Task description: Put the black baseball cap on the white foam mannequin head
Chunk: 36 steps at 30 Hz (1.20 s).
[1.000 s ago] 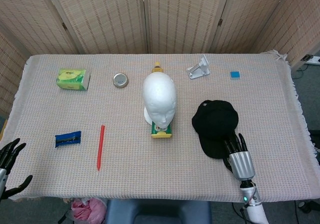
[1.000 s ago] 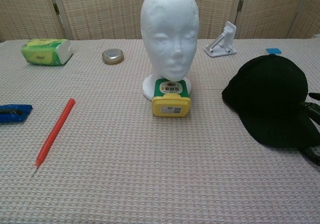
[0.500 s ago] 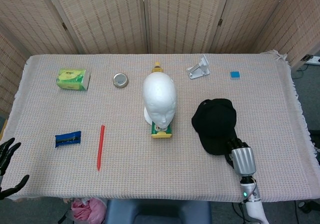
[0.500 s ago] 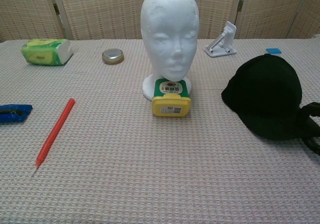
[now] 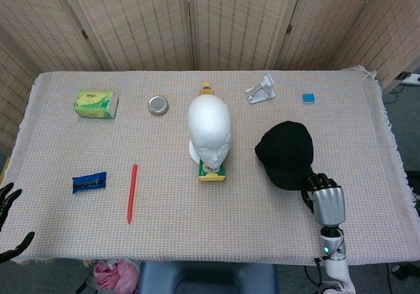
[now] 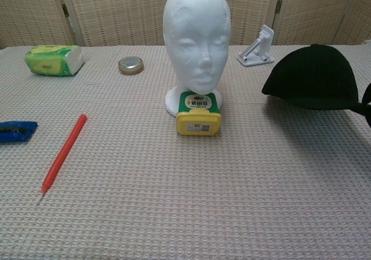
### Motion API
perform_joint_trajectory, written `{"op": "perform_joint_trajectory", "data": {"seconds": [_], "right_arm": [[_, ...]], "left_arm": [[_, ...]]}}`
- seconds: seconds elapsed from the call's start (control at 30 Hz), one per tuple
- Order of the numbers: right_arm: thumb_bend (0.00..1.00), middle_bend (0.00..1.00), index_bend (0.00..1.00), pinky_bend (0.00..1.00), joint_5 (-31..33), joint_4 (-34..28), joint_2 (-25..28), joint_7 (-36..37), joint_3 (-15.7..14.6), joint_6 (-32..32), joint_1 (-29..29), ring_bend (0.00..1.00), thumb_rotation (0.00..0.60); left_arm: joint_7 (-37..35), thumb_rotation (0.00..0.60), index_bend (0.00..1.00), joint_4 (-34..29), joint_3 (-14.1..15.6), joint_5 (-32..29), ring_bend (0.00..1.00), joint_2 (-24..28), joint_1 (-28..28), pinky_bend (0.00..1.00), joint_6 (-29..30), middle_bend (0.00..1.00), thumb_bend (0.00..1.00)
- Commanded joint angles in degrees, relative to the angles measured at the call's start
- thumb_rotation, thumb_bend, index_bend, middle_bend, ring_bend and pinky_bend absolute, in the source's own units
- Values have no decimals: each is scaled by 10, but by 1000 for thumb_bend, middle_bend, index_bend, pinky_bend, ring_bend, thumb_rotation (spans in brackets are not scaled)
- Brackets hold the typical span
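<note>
The white foam mannequin head (image 5: 209, 131) (image 6: 196, 45) stands upright mid-table, facing the front edge. The black baseball cap (image 5: 286, 154) (image 6: 313, 78) hangs above the table to its right, casting a shadow on the cloth. My right hand (image 5: 324, 201) grips the cap's brim at the front right; in the chest view only its dark fingers (image 6: 366, 106) show at the right edge. My left hand (image 5: 8, 225) sits at the bottom-left corner, off the table, fingers apart and holding nothing.
A yellow-green box (image 6: 198, 114) lies at the mannequin's base. A red pen (image 5: 132, 193), blue packet (image 5: 88, 182), green tissue pack (image 5: 96, 104), metal tin (image 5: 158, 105), white bracket (image 5: 261, 88) and small blue square (image 5: 308, 98) lie about the beige tablecloth (image 5: 197, 241).
My right hand closed on the cap's brim and lifted the cap off the cloth. My left hand barely moved at the bottom-left corner.
</note>
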Motion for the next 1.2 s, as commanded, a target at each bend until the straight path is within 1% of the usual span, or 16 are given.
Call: {"op": "perform_joint_trajectory", "data": {"seconds": [0.03, 0.13, 0.27, 0.4, 0.5, 0.63, 0.77, 1.0, 1.2], "right_arm": [[503, 643, 736, 784, 2, -11, 19, -40, 22, 57, 29, 525, 600], [504, 659, 758, 799, -3, -18, 34, -81, 30, 95, 47, 540, 600], [505, 666, 769, 806, -16, -30, 58, -146, 31, 135, 69, 548, 600], [507, 672, 778, 808, -39, -55, 88, -221, 26, 172, 92, 553, 600], [511, 678, 791, 812, -56, -86, 117, -279, 22, 189, 109, 559, 600], [513, 682, 800, 813, -69, -164, 161, -338, 22, 188, 119, 562, 600], [513, 682, 805, 813, -82, -220, 196, -381, 28, 188, 128, 563, 600], [513, 678, 805, 813, -111, -307, 231, -451, 63, 185, 175, 563, 600], [515, 678, 805, 813, -125, -363, 248, -503, 94, 142, 222, 563, 600]], "left_arm": [[3, 600, 0, -5, -2, 2, 0, -1, -1, 155, 1, 0, 310], [5, 600, 0, -6, -1, 2, 0, 0, 1, 155, 3, 0, 310], [2, 600, 0, 0, 0, 5, 0, 0, 5, 155, 7, 0, 310], [4, 600, 0, 0, 0, 7, 0, -1, 5, 155, 8, 0, 310], [4, 600, 0, 1, 0, 7, 0, -1, 6, 155, 9, 0, 310], [2, 600, 0, 2, 0, 8, 0, -1, 7, 155, 11, 0, 310], [5, 600, 0, 1, 0, 7, 0, -1, 7, 155, 8, 0, 310], [8, 600, 0, -1, -1, 5, 0, -2, 6, 155, 5, 0, 310], [-2, 600, 0, 0, -3, -5, 0, 0, 5, 155, 0, 0, 310]]}}
